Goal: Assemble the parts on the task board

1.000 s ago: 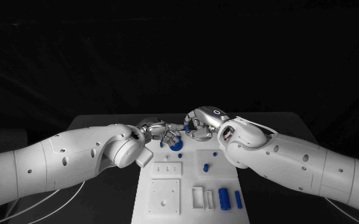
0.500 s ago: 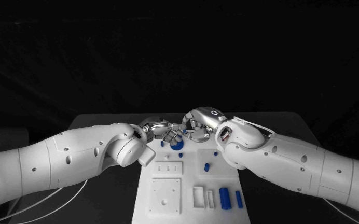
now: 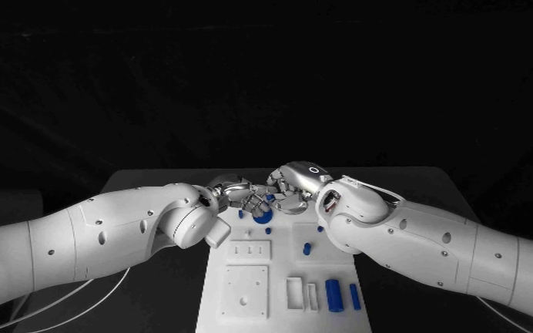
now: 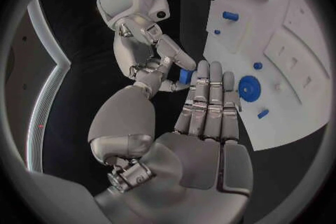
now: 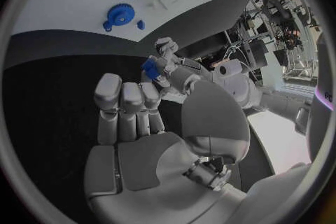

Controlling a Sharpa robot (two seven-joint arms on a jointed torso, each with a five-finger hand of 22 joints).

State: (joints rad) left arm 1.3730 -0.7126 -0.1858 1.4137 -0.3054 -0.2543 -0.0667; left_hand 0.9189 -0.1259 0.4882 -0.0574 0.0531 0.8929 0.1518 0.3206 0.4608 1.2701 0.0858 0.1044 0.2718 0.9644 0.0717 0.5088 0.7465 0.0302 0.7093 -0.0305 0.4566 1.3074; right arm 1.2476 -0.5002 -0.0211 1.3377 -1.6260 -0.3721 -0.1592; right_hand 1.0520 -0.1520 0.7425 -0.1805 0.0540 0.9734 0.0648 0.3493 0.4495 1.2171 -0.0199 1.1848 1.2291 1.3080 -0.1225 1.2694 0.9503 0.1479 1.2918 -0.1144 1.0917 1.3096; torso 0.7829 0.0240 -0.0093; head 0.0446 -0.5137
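Observation:
My left hand and right hand meet fingertip to fingertip above the far end of the white task board. A small blue part sits between them. In the left wrist view the right hand pinches it beside my straight left fingers. In the right wrist view the left hand has its fingertips on the same blue part, above my curled right fingers. A blue gear lies on the board just under the hands.
Small blue pegs stand in the board's middle. Two blue cylinders lie at its near right, beside white blocks. Both forearms flank the board's far half. Black table surrounds the board.
My right hand has edged a little to the left, closer against the left hand. The left hand and the parts on the board stay where they were.

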